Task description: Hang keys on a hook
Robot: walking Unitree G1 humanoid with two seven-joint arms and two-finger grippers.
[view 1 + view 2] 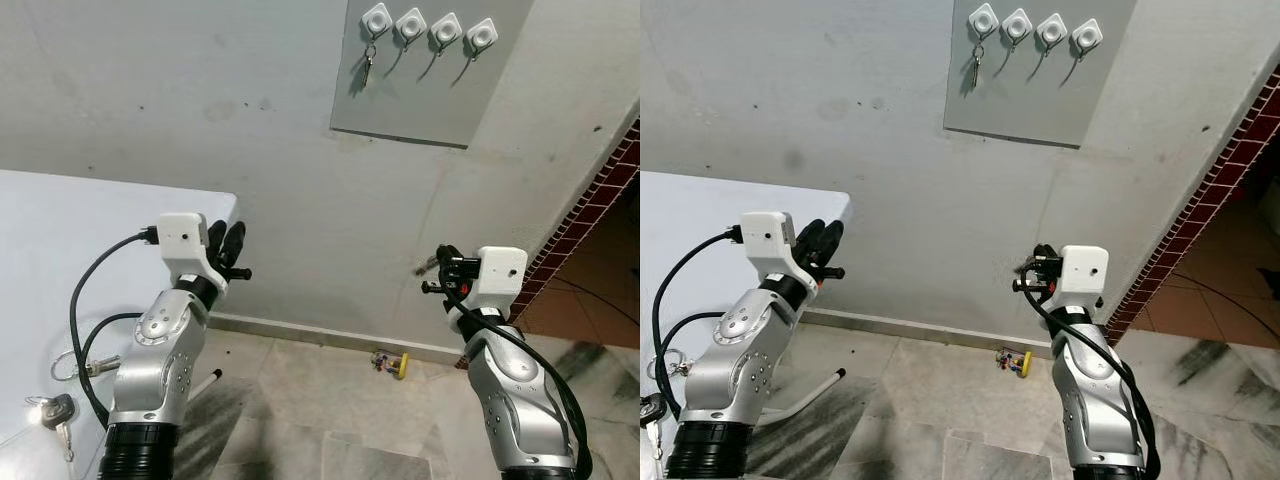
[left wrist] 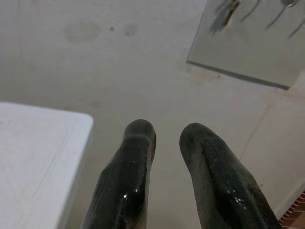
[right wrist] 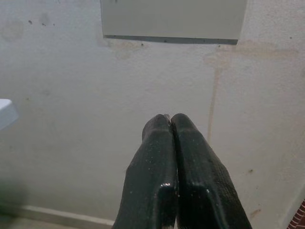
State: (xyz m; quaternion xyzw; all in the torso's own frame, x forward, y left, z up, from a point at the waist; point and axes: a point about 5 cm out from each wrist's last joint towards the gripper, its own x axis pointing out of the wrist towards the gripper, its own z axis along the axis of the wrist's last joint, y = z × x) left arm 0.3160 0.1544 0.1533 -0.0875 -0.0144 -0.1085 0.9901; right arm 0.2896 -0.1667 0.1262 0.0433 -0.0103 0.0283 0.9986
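Note:
A grey panel [image 1: 420, 95] high on the wall carries a row of white hooks [image 1: 446, 28]. One key [image 1: 368, 62] hangs from the leftmost hook [image 1: 376, 17]. A second bunch of keys [image 1: 55, 410] lies on the white table's near left part. My left gripper [image 1: 228, 242] is raised beside the table's corner, far below the panel, its fingers [image 2: 138, 143] slightly apart with nothing between them. Off to the right, my right gripper [image 1: 432, 265] points at the bare wall; its fingers [image 3: 162, 138] are pressed together and a key is held between them.
The white table [image 1: 90, 240] is on my left, with a wire ring [image 1: 68, 365] on it. A small yellow toy [image 1: 392, 364] lies on the tiled floor by the skirting. A red brick edge [image 1: 600, 190] and a doorway are at the right.

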